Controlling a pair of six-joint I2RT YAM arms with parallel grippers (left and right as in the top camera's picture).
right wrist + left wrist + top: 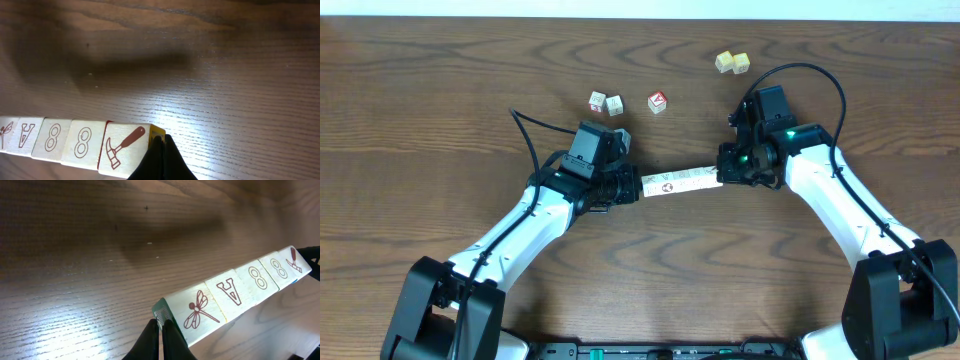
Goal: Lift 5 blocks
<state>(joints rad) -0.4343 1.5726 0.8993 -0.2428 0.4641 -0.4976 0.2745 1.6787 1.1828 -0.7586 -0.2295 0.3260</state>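
Blocks (pixel 680 182), apparently apart from yellow cubes (pixel 731 62)

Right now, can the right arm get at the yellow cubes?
Likely not. Nothing lies between, but the right gripper, shut, pins the block row against the left gripper; leaving for the yellow cubes would probably drop it.
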